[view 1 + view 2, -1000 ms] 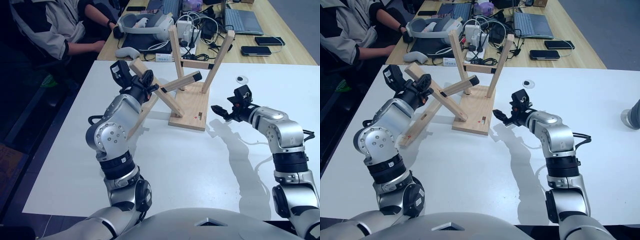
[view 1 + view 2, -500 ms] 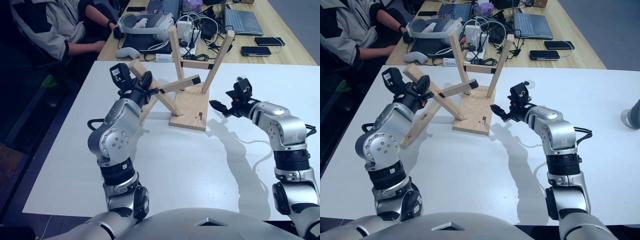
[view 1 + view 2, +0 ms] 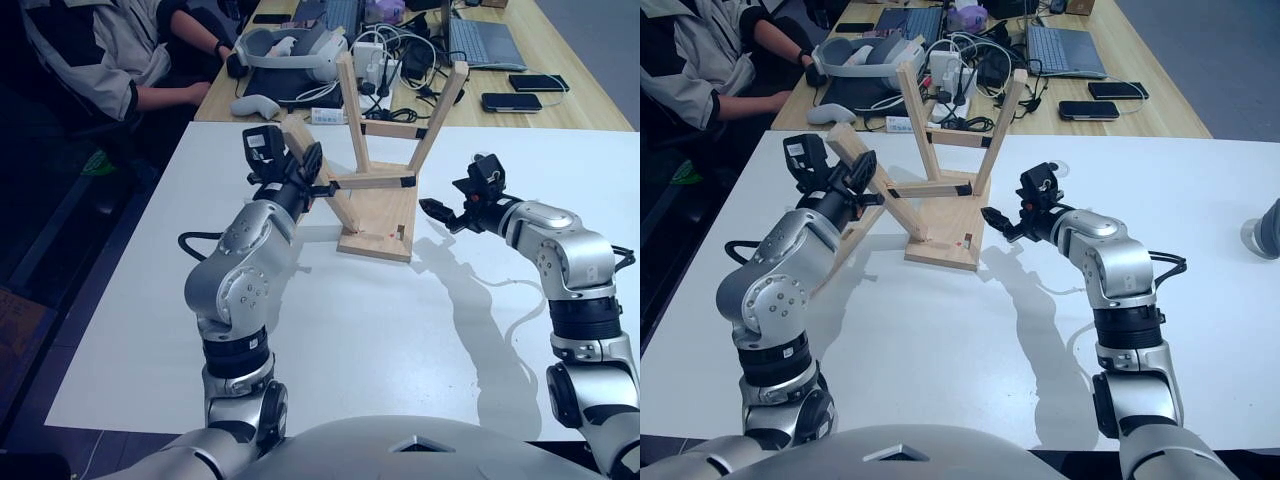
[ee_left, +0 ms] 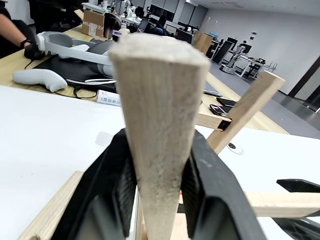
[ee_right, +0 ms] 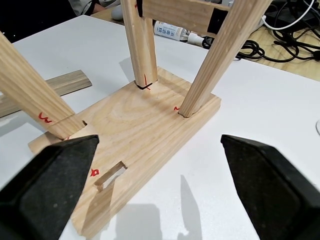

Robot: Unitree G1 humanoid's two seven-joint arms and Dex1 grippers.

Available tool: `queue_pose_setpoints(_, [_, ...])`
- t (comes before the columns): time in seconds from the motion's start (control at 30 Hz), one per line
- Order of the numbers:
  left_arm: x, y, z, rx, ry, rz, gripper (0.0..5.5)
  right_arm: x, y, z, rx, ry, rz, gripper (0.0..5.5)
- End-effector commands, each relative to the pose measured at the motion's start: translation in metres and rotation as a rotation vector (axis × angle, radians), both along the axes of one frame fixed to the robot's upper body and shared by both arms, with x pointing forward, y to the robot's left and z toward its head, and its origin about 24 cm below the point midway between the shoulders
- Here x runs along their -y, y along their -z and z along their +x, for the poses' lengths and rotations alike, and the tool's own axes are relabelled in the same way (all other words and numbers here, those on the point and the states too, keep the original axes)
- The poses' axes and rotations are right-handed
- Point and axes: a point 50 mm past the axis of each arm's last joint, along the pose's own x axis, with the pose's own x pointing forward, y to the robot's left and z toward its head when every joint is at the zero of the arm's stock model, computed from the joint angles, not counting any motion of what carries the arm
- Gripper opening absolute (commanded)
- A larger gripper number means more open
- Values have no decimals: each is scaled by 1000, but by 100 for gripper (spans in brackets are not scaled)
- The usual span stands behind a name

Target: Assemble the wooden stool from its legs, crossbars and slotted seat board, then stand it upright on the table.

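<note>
Left gripper (image 3: 303,168) clamped on slanted leg (image 3: 340,207), upper centre | right gripper (image 3: 437,214) spread wide, empty, beside seat board (image 3: 385,215) at centre | rigid, light wood, likely wobbly joints; grip mid-leg.

A white table (image 3: 400,330) spread beneath the left gripper (image 3: 303,163) and the right gripper (image 3: 437,215). Beyond both, a wooden desk (image 3: 575,112) stood against the table's far edge. It carried a laptop (image 3: 485,40), two phones (image 3: 540,81), a white headset (image 3: 290,45) and a tangle of cables (image 3: 420,60). Out past the left gripper's outer side the floor (image 3: 50,260) was dark. Far behind that gripper an open office ran back, with rows of desks (image 4: 125,12), dark monitors (image 4: 170,10) and a pale wall (image 4: 280,22).
</note>
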Motion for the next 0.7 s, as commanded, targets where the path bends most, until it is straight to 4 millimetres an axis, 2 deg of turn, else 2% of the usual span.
queue_pose_setpoints(0.03, [4, -3, -9, 28, 23, 29, 103, 7, -11, 4, 42, 12, -26, 454])
queue_pose_setpoints(0.17, [4, 1, -7, -30, 0, -40, 103, 13, -23, 12, 111, 59, -28, 454])
queue_pose_setpoints(0.27, [2, -1, 0, -50, -39, -85, 103, 16, -44, 20, 213, 107, 17, 454])
queue_pose_setpoints(0.37, [0, -5, 8, -46, -61, -105, 103, 22, -61, 29, 319, 225, 49, 454])
queue_pose_setpoints(0.47, [-1, -6, 13, -31, -62, -68, 103, 21, -85, 32, 456, 351, 210, 454])
queue_pose_setpoints(0.6, [-2, -1, 10, -33, -37, 11, 103, 7, -109, 12, 537, 412, 427, 454])
queue_pose_setpoints(0.7, [-6, 8, 4, -68, -28, 44, 103, 4, -119, -15, 614, 405, 463, 454])
